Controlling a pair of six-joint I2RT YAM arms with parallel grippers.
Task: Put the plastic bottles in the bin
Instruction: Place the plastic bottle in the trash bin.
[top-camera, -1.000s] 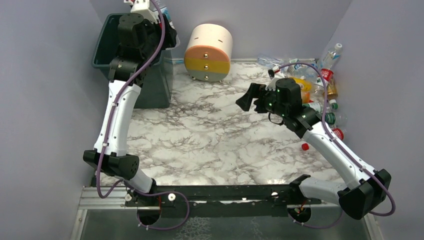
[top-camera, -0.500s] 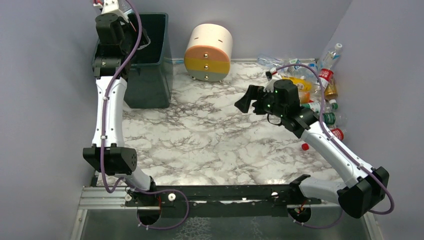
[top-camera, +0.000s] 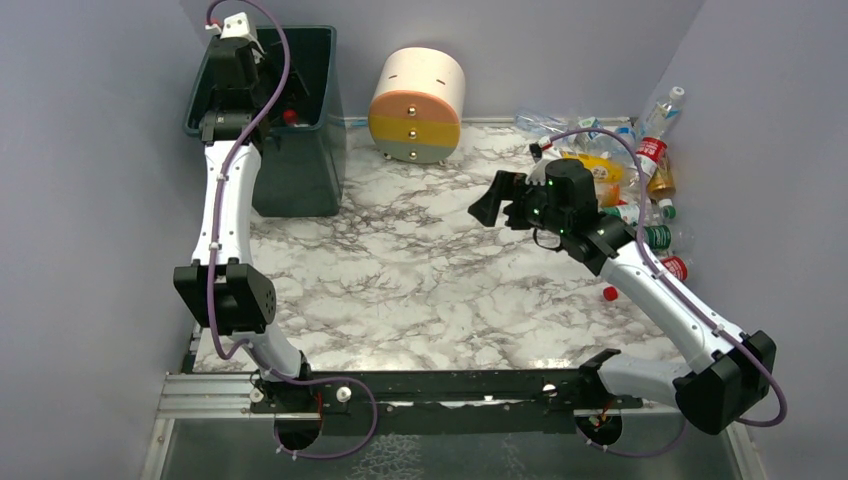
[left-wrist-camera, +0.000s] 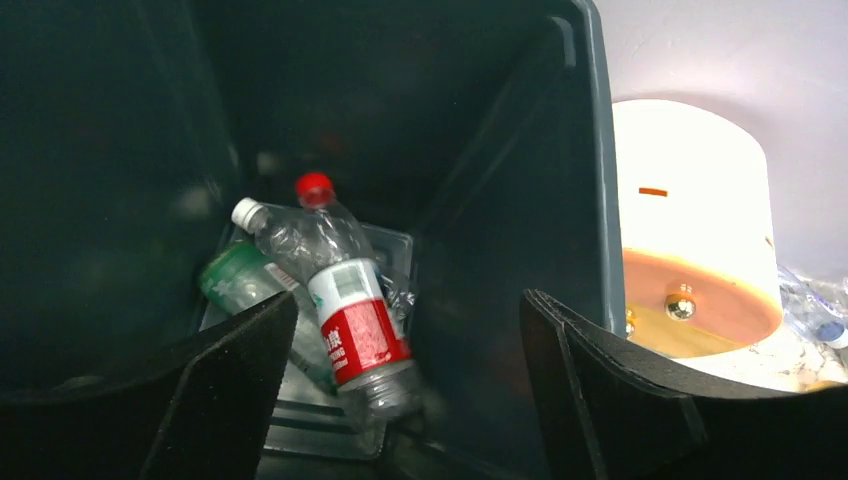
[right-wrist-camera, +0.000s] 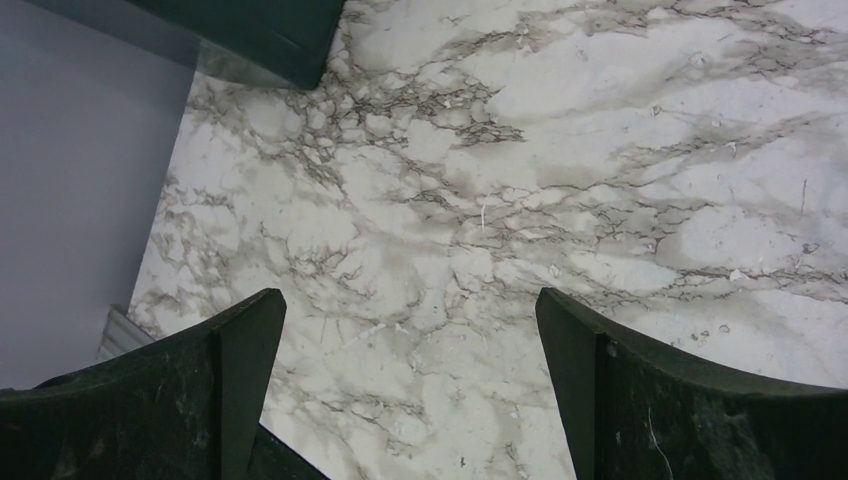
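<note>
- Left wrist view: the left gripper (left-wrist-camera: 405, 298) hangs over the mouth of the one bin (left-wrist-camera: 520, 200), its two fingers (left-wrist-camera: 230, 380) spread apart with nothing between them.
- At least three plastic bottles (left-wrist-camera: 350, 320) lie on the bin's floor: a clear one with a red label, a green-labelled one (left-wrist-camera: 232, 278) beside and partly under it, and a clear white-capped one. One red cap and one white cap show there.
- From the top view, the bin (top-camera: 300, 180) stands at the far left of the marble table (top-camera: 400, 290), with one round drawer unit (top-camera: 417, 105) near its right, cream with three bands of orange, yellow and grey.
- The remaining bottles (top-camera: 640, 190) are heaped against the right wall, too tangled for a sure count.
- The right gripper (top-camera: 495, 200) hovers mid-table, its two fingers (right-wrist-camera: 620, 400) wide apart and holding nothing.
</note>
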